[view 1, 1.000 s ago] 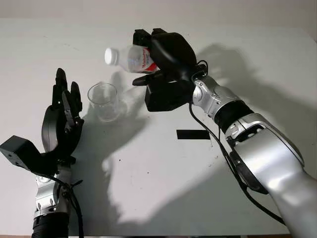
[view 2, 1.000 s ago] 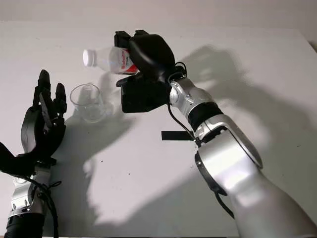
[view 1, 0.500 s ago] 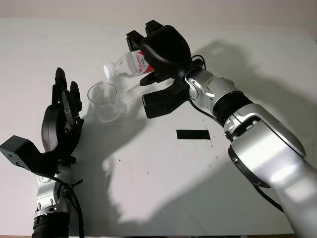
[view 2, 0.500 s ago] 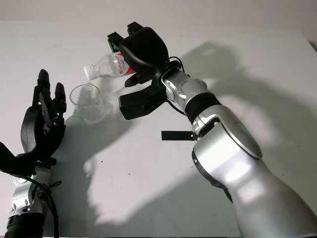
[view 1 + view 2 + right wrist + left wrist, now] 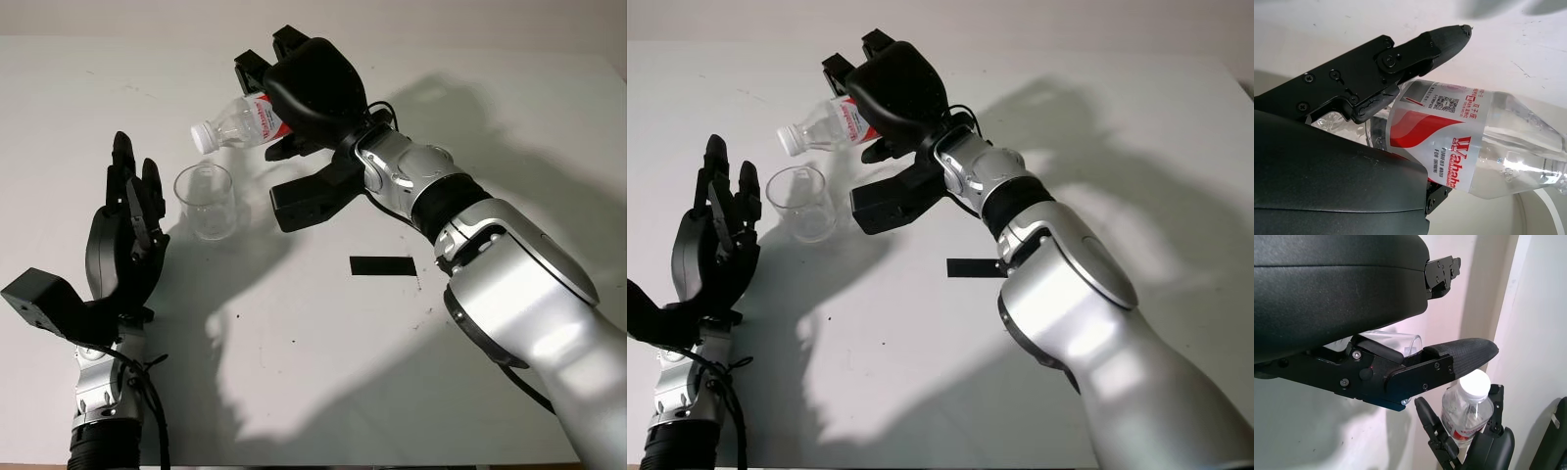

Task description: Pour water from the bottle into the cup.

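A clear plastic water bottle with a red-and-white label and a white cap is held tilted, neck pointing left and down, above the table. My right hand is shut on the bottle around its label. The capped mouth hangs just above and beside the rim of a clear empty cup that stands upright on the white table. My left hand is open, upright, just left of the cup without touching it. In the left wrist view the bottle shows beyond the cup's rim.
A black strip of tape lies on the table right of centre. The right forearm crosses the table from the bottom right. Small dark specks dot the white surface.
My right hand has carried the bottle left and tipped its neck downward, from nearly level to slanting toward the cup. The left hand and cup stay put.
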